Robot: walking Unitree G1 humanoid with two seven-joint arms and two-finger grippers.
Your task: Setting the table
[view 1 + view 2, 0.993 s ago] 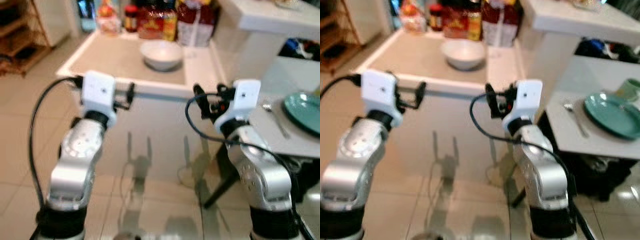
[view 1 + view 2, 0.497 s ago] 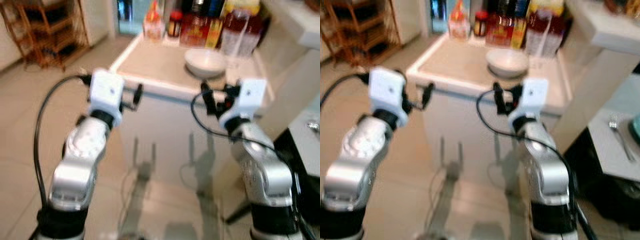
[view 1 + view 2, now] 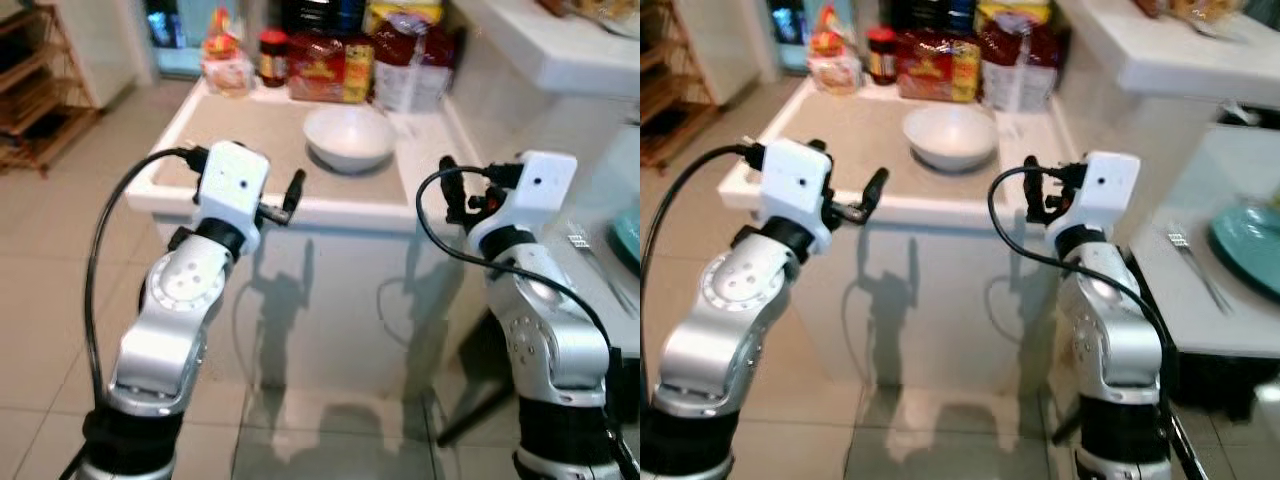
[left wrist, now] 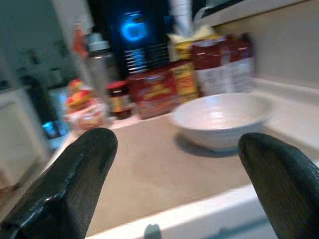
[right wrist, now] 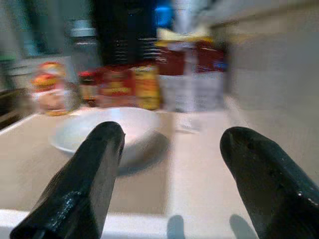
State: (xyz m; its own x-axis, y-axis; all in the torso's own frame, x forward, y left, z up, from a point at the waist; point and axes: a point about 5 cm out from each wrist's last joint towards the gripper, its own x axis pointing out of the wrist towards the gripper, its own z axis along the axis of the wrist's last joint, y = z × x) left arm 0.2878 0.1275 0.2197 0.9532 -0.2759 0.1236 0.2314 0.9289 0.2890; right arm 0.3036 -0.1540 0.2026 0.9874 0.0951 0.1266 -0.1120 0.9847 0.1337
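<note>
Grippers spread wide, holding nothing: the left gripper (image 3: 292,193) and right gripper (image 3: 447,190) hover mid-frame at the near edge of a white counter with a beige top (image 3: 230,130), each with its two fingers apart. Upper centre of the frame, a round white ceramic bowl (image 3: 349,137) sits on that counter, before a row of red packets and jars (image 3: 325,65). At right edge, a silver fork (image 3: 1195,268) lies beside a teal plate (image 3: 1250,245) on a pale table (image 3: 1230,330).

Floor (image 3: 50,250): beige tile, glossy, shadows cast under white desk (image 3: 340,215). Wooden shelf rack (image 3: 40,100) at far left. White ledge (image 3: 540,45) upper right. Second white desk (image 3: 1200,300) at right.
</note>
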